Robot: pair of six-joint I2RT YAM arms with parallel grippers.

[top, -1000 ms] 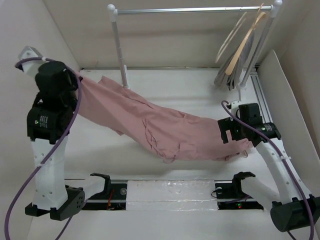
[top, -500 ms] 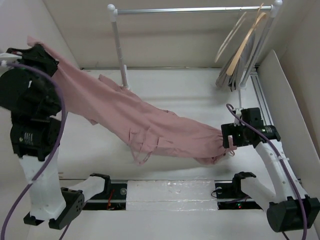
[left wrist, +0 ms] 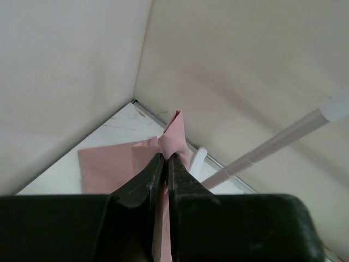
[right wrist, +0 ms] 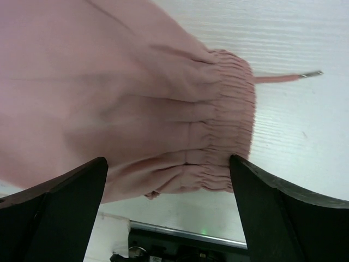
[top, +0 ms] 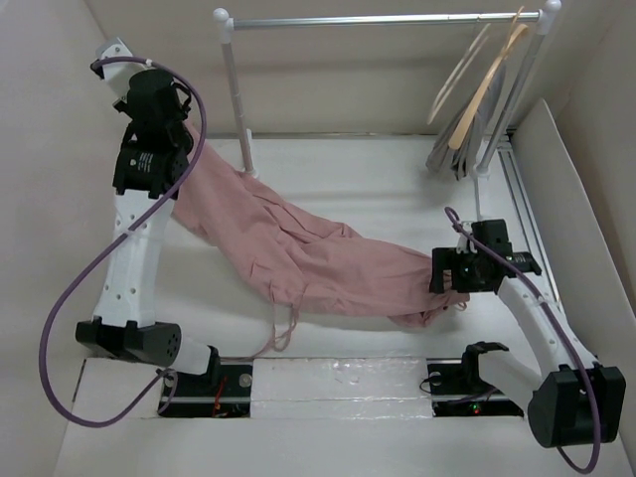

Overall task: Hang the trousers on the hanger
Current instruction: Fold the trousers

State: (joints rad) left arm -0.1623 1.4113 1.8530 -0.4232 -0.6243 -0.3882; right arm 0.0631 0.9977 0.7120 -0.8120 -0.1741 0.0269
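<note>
Pinching one corner of the large dusty-pink fabric trousers (top: 328,258), the left gripper (left wrist: 165,158) is clenched on just a small peak of cloth, raised high at the far left. The right gripper (right wrist: 168,159) hangs spread wide above the gathered waistband, grasping nothing. The trousers slope from that raised corner down across the white table (top: 378,179) to the waist at the right. The thin pale cream hanger (top: 446,79) hangs on the metal rail (top: 378,19), well apart from them.

With so little cloth held, the weight of the sagging trousers could pull it free. The thin pink drawstrings (top: 283,333) dangle near the front and could snag. No brand or writing is readable.
</note>
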